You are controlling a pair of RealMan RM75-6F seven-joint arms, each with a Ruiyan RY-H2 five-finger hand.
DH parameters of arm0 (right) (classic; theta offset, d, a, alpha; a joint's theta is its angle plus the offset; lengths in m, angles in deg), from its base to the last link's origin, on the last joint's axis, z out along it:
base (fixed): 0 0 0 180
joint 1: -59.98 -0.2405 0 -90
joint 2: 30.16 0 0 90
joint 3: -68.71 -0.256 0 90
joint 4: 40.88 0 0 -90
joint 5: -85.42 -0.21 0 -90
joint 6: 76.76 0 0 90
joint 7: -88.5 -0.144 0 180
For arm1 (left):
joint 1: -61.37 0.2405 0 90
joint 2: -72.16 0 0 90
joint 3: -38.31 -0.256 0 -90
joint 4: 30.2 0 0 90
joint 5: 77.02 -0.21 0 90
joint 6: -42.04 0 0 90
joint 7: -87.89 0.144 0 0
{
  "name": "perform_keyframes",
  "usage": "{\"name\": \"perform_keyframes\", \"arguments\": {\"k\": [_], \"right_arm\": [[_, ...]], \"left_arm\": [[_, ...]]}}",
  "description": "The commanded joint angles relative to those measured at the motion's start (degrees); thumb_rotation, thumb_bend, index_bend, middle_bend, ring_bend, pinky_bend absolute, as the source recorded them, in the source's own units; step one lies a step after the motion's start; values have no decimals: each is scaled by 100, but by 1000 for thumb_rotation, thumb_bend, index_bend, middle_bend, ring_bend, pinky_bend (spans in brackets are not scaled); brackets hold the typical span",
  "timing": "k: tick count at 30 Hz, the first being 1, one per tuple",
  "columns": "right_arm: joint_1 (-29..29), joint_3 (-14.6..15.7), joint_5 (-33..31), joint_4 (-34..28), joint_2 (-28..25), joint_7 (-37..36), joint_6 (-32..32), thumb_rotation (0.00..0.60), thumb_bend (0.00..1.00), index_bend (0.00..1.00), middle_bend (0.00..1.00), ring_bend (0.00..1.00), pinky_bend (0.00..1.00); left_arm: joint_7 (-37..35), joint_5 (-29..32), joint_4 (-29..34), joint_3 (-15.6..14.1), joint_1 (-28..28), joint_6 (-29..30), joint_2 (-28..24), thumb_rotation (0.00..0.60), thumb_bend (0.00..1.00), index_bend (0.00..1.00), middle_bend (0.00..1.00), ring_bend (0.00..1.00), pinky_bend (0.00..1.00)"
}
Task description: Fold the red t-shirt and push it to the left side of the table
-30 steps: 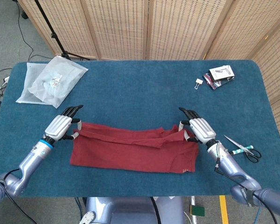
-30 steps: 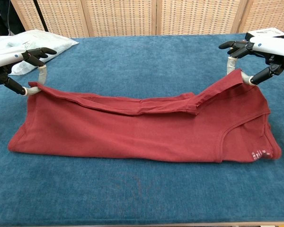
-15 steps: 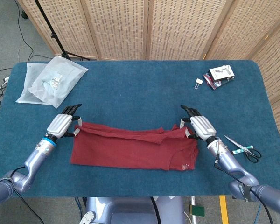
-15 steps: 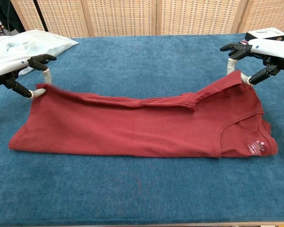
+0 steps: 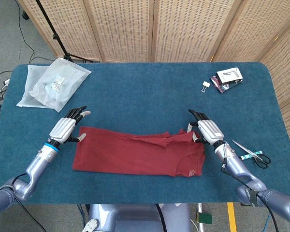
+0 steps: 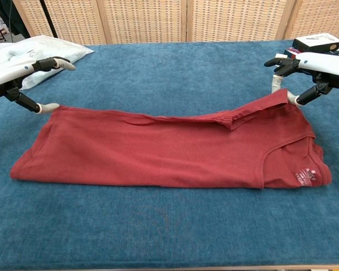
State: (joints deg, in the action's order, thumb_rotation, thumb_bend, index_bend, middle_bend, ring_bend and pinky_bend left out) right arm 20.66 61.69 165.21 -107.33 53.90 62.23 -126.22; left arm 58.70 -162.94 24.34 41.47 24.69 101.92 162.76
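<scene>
**Shirt folded flat near front edge, right hand on its corner, left hand off**

Left hand (image 5: 64, 128) — I see fingers spread, nothing in them; in the chest view the left hand (image 6: 14, 76) has its thumb tip just beside the shirt's far-left corner, index finger lifted clear. Reads as let go.

Right hand (image 5: 207, 131) pinches the shirt's far-right corner between thumb and a finger; in the chest view that corner is raised slightly off the table under the right hand (image 6: 313, 70).

Red t-shirt (image 5: 135, 152) lies folded into a long band across the table (image 5: 145, 96), at 6 o'clock from table centre, close to the front edge. Far edge has a loose folded flap running toward the right hand. Small printed label shows at the shirt's near-right corner.

Outward from there:
- plastic bag (image 5: 53, 84) at 10 o'clock, well apart from the shirt
- binder clip (image 5: 206, 86) and small boxes (image 5: 228, 78) at 2 o'clock
- scissors (image 5: 251, 155) at 4 o'clock, just beside the right forearm
</scene>
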Motion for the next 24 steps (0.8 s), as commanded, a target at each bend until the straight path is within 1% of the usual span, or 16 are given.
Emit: {"name": "perform_keyframes", "arguments": {"k": [1,5,9,13,14,16,17,18,19,20,22,24], "right_arm": [[-14,-22,-34,57,27,-18,37,600,599,629,0,0,0],[-34,-87,-159,170,74,-31,124,600,607,629,0,0,0],[-53,-147,-325,315,143,8,256,600,618,630,0,0,0],[-76,-222,-544,475,258,159,389,600,615,626,0,0,0],[-88,-249,-620,513,294,215,439,600,587,577,0,0,0],[-112,-289,-759,569,350,332,541,600,428,338,0,0,0],[-131,-292,-855,574,359,403,668,600,276,162,0,0,0],[-151,-286,-930,561,343,459,795,600,133,45,0,0,0],[-199,-246,-1057,518,280,576,1078,600,66,7,0,0,0],[-257,-209,-1186,475,203,731,1336,600,9,0,0,0,0],[-306,-193,-1394,429,143,1021,1504,600,0,0,0,0,0],[-292,-224,-1577,395,155,1248,1433,600,0,0,0,0,0]], "left_arm": [[-12,-43,315,31,70,212,-209,600,328,0,0,0,0],[213,18,792,110,161,396,-531,600,329,0,0,0,0],[508,135,1287,178,220,426,-851,600,329,0,0,0,0],[695,220,1605,210,252,404,-1028,600,329,0,0,0,0],[731,235,1664,209,255,383,-1058,600,329,0,0,0,0],[793,250,1738,200,256,344,-1096,600,329,0,0,0,0],[828,255,1771,196,256,329,-1114,600,329,0,0,0,0],[849,258,1788,194,257,321,-1123,600,329,0,0,0,0],[878,262,1812,192,258,311,-1136,600,329,0,0,0,0],[899,264,1834,188,261,302,-1148,600,329,0,0,0,0],[918,268,1873,183,264,284,-1168,600,329,0,0,0,0],[934,269,1909,182,267,277,-1184,600,329,0,0,0,0]]}}
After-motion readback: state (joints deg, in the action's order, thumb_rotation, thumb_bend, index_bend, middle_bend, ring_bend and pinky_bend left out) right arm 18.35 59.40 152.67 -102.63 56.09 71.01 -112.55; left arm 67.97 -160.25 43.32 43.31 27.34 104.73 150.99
